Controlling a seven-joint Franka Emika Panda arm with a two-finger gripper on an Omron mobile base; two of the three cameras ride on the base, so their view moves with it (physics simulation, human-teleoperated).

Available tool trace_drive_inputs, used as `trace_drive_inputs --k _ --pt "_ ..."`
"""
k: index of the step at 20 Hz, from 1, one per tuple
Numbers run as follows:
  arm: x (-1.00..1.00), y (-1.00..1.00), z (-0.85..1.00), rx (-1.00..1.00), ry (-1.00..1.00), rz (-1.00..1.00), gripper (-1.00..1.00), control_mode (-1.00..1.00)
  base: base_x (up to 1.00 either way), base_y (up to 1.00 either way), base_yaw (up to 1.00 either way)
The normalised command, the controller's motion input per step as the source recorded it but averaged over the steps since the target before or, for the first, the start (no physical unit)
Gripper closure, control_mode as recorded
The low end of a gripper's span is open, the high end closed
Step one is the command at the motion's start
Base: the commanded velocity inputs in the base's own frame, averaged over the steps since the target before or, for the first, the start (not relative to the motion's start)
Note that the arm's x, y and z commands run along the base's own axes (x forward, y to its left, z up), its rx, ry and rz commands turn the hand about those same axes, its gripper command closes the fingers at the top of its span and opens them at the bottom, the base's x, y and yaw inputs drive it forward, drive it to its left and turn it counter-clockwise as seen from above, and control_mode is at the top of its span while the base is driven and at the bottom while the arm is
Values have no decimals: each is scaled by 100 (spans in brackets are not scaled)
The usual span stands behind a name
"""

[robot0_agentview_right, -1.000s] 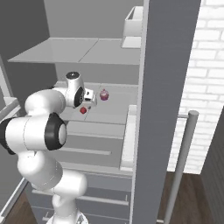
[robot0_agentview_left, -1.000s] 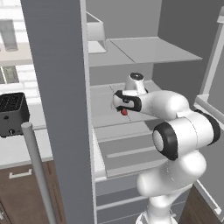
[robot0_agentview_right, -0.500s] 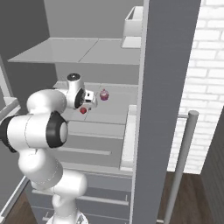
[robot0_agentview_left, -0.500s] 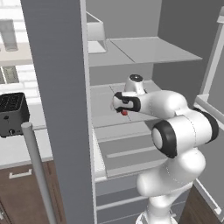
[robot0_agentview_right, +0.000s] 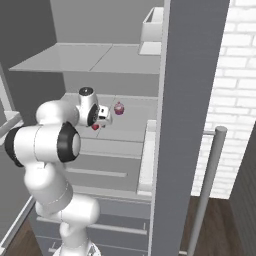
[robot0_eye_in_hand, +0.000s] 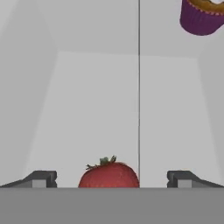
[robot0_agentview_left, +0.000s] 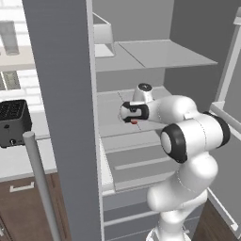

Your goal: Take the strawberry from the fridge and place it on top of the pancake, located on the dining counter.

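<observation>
Red strawberry point(robot0_eye_in_hand: 109, 174) between spread end effector point(robot0_eye_in_hand: 111, 178) tips | purple cupcake point(robot0_eye_in_hand: 202, 16) well beyond | fridge point(robot0_agentview_left: 66, 94) shelf

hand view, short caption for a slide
Open jaws flank the strawberry on the fridge shelf, cupcake beyond.

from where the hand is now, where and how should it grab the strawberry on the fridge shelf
Grip the strawberry across its round red body, below the leafy cap. Come straight down toward the shelf: the open gripper already has a fingertip on each side of it. The purple cupcake sits well behind, likely out of the way.
</observation>
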Motion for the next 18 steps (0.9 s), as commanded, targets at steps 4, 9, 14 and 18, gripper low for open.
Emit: trace_drive_inputs --k 4,9,14,18 --pt "8 0 -10 0 0 0 -100 -100 0 0 0" --pt "0 0 -4 0 0 0 100 -100 0 0 0" --pt "0 0 -1 0 0 0 100 -100 0 0 0" --pt "-1 0 0 0 0 0 100 -100 0 0 0"
